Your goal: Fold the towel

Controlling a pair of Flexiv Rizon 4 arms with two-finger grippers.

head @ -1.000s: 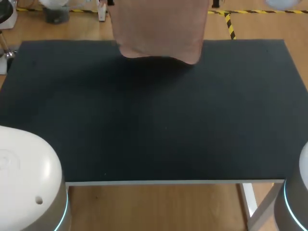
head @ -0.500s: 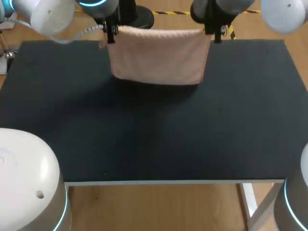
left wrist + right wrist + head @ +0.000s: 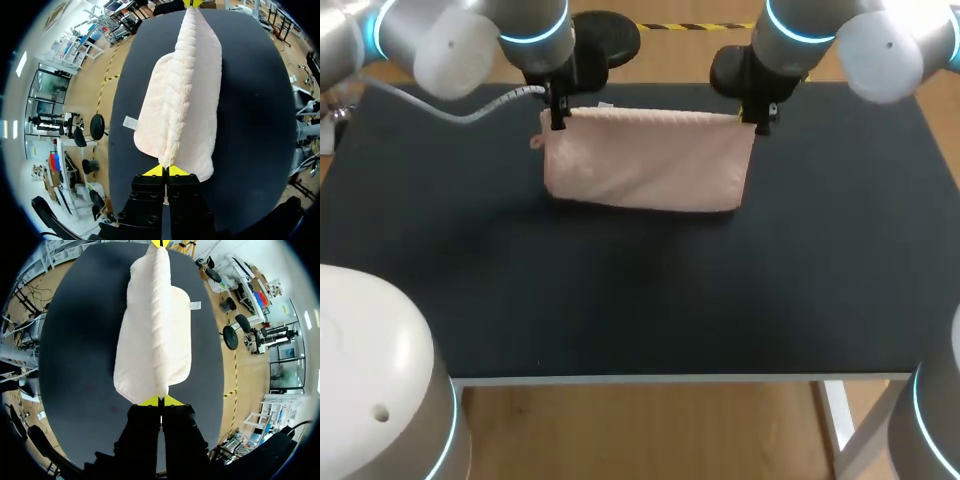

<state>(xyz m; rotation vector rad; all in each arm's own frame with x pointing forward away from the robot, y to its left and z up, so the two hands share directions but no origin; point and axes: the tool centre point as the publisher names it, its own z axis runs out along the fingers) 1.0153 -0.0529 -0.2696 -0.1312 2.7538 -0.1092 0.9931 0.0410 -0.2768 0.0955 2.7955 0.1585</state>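
A pale pink towel (image 3: 645, 165) hangs doubled over the far middle of the black table (image 3: 650, 290), its lower edge at or near the surface. My left gripper (image 3: 557, 122) is shut on the towel's upper left corner, and my right gripper (image 3: 761, 124) is shut on the upper right corner. From the left wrist, the towel (image 3: 182, 100) stretches taut away from my left gripper (image 3: 165, 171) toward the other arm's yellow tips. The right wrist shows the same towel (image 3: 155, 325) running ahead of my right gripper (image 3: 160, 400). A small white label (image 3: 130, 123) sticks out at one edge.
The dark table top spreads wide in front of the towel and to both sides. Its near edge (image 3: 680, 378) runs across the lower part of the head view, with my two arm bases (image 3: 375, 380) at the lower corners.
Both arms have come down and toward me with the towel held between them. It hung high at the far edge before and now sits lower over the table.
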